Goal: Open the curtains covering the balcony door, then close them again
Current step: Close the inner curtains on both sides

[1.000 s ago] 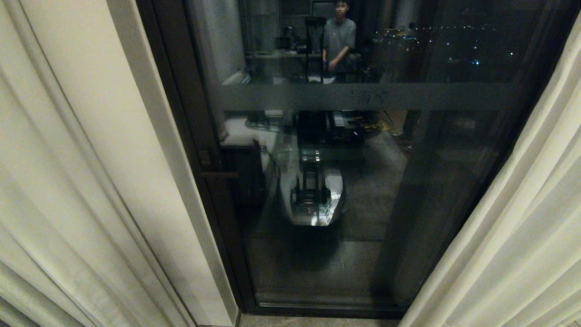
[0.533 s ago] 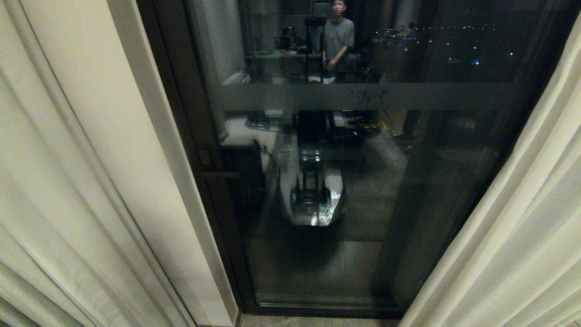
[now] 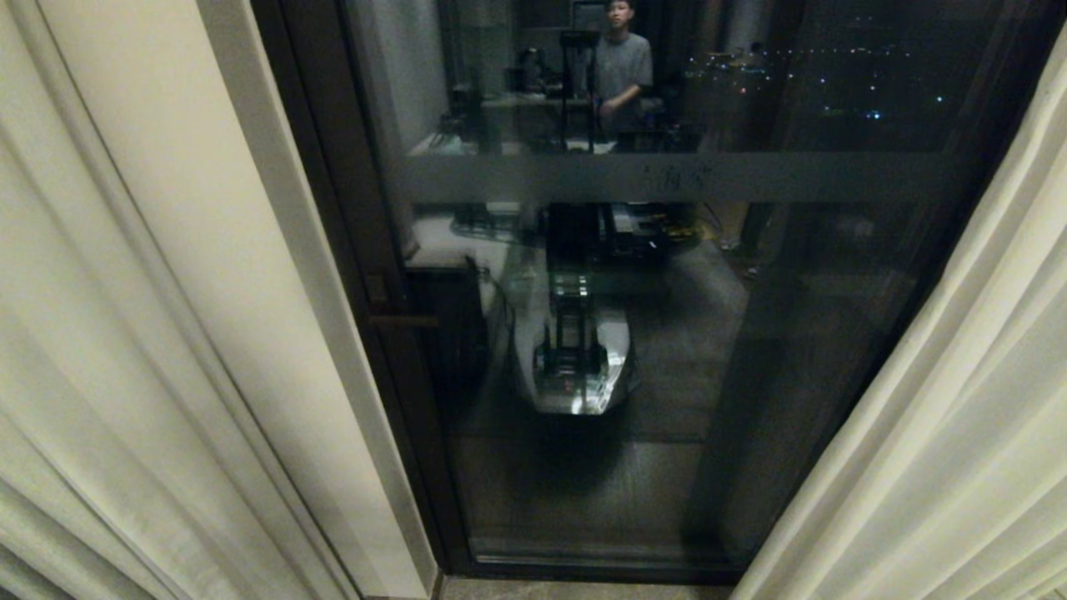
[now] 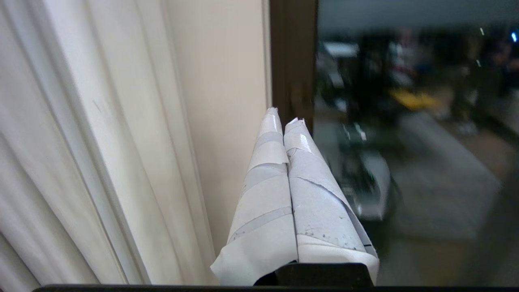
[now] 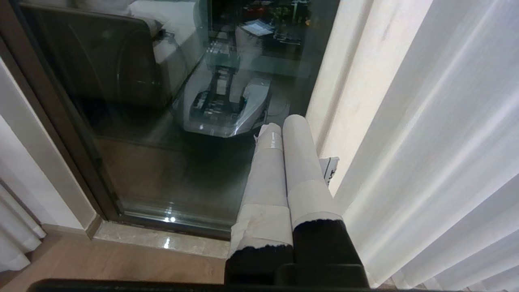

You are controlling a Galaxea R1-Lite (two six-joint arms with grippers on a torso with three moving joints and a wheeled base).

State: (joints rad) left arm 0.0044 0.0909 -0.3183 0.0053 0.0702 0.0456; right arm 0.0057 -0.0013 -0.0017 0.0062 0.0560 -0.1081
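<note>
With curtains [image 3: 942, 433] parted beside the door [image 3: 667, 333], left gripper [image 4: 284, 119] and right gripper [image 5: 284, 123] are both closed, empty.

The cream, softly pleated fabric curtains [image 3: 108, 392] run off the head view at nine and three o'clock, so their tops and hems are unseen. The tall dark-framed glass balcony door [image 3: 667, 375] is cut off at twelve o'clock. A person reflected in the glass [image 3: 621, 71] is cropped at the head, legs hidden by the frosted horizontal band [image 3: 667, 177], whose faint marks are unreadable. In the left wrist view the reflected room is blurred.
</note>
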